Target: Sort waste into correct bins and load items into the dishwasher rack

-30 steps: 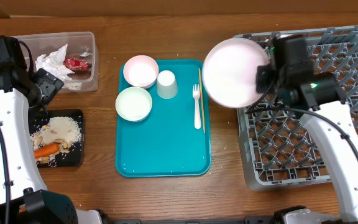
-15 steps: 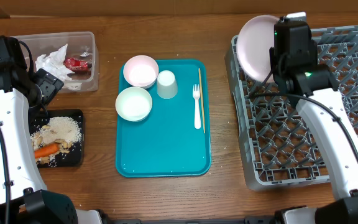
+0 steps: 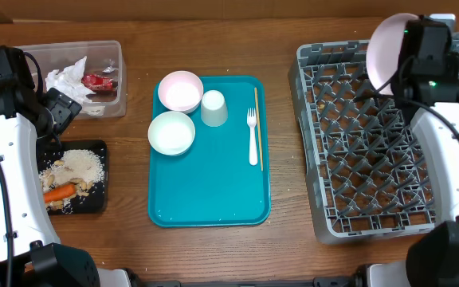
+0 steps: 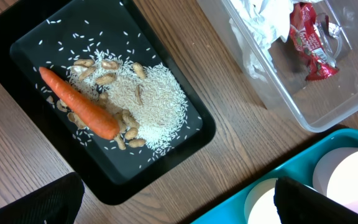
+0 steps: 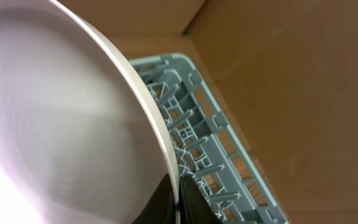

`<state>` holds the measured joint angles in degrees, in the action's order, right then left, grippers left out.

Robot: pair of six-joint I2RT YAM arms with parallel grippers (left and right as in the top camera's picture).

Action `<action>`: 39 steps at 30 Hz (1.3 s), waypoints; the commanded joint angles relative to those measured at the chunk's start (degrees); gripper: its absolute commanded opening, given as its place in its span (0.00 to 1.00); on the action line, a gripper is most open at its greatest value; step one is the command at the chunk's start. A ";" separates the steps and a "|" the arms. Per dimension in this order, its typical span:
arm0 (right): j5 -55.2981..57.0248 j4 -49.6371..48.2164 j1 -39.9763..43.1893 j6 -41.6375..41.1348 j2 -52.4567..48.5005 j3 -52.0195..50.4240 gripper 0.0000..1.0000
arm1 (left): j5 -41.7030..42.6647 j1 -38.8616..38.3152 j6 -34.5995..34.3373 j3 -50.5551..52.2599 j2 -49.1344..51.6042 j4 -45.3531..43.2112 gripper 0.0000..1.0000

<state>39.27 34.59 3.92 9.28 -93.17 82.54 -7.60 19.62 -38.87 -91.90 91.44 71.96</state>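
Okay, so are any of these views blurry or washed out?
Overhead: sharp and evenly lit. Left wrist: carrot and rice crisp, the bowl at the lower right blown out white, its own fingers dark and soft. Right wrist: the plate looms close, bright and slightly out of focus.

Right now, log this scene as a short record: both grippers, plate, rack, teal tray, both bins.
right gripper: shut on the plate's rim
plate: tipped on edge over the rack's far side, not seated
rack: no dishes seen standing in it
left gripper: open, holding nothing, near the black tray
teal tray: far bowl, near bowl, cup, fork, stick
black tray: carrot, nuts, rice
clear tub: crumpled paper, red wrapper
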 commanded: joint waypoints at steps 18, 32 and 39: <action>10.08 -9.62 1.46 6.84 -5.97 1.07 0.04 | -0.92 0.20 0.31 -1.16 0.07 -0.04 1.00; -37.70 2.29 1.29 2.89 -5.97 1.05 0.46 | -0.92 0.20 0.31 -1.16 0.09 -0.04 1.00; -45.88 6.34 1.29 2.91 -7.17 0.98 0.47 | -0.92 0.20 0.31 -1.16 0.09 -0.04 1.00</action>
<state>0.86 40.36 5.21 12.60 -99.37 82.56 -7.60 19.62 -38.87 -91.90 91.44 71.96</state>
